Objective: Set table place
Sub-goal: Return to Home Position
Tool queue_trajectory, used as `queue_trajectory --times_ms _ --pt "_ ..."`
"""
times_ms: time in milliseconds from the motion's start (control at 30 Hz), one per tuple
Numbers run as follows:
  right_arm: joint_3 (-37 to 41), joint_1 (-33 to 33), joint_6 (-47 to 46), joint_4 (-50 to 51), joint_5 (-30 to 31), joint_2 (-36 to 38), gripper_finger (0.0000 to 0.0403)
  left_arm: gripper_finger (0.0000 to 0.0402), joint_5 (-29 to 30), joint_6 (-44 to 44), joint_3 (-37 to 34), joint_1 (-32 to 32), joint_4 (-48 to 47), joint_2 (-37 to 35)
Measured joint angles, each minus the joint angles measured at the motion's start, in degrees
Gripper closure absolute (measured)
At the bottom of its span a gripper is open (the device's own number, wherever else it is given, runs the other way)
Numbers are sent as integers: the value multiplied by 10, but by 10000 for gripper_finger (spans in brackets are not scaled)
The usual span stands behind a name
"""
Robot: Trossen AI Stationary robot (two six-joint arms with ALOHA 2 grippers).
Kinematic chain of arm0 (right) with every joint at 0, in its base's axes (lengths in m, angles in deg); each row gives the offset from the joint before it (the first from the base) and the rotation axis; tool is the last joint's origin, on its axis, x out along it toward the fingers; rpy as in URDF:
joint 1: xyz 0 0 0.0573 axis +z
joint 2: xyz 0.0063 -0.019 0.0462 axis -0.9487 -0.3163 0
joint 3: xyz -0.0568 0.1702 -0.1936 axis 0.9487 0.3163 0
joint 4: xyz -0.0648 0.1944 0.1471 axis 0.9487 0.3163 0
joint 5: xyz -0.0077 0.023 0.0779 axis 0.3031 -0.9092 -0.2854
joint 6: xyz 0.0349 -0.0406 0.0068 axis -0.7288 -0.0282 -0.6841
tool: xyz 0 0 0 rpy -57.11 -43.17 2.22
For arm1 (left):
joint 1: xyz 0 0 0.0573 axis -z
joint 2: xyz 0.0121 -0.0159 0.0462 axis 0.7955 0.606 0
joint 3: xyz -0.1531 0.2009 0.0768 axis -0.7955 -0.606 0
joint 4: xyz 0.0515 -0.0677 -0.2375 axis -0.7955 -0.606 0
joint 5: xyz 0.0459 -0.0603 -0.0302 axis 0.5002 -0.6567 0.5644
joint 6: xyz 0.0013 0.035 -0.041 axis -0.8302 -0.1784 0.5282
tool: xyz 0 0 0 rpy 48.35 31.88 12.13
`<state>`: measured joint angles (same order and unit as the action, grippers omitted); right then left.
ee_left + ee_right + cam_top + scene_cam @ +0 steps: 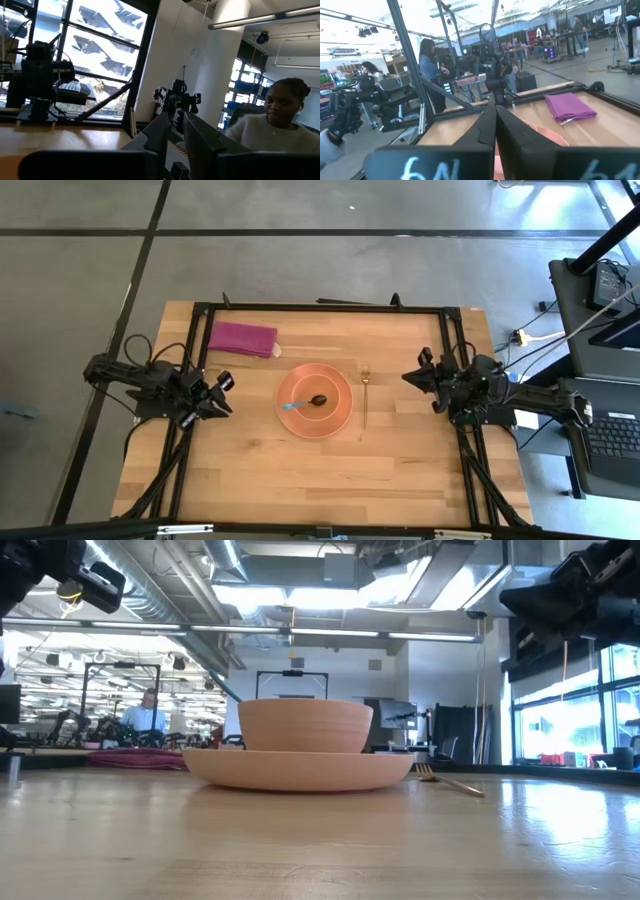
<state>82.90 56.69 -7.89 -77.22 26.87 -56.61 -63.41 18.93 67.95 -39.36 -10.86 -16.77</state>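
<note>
purple napkin (242,338) near plate (338,417), fork (365,395) beside.

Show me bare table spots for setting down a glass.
Bare: the wide table strip from plate to the edge opposite the napkin; also between napkin and right claw. Crowded: mid-table, plate and fork between it and left claw.

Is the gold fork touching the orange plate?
Apart. The high view shows a clear gap between the gold fork and the orange plate.
</note>
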Motion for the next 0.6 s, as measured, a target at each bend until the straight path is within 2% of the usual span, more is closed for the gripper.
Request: queue_trajectory --times_ms 267,600 --pt "0 0 22 32 -1 51 391 336 0 -28 0 0 -3 0" --pt "0 0 -5 38 0 54 391 329 4 -28 0 0 -14 0"
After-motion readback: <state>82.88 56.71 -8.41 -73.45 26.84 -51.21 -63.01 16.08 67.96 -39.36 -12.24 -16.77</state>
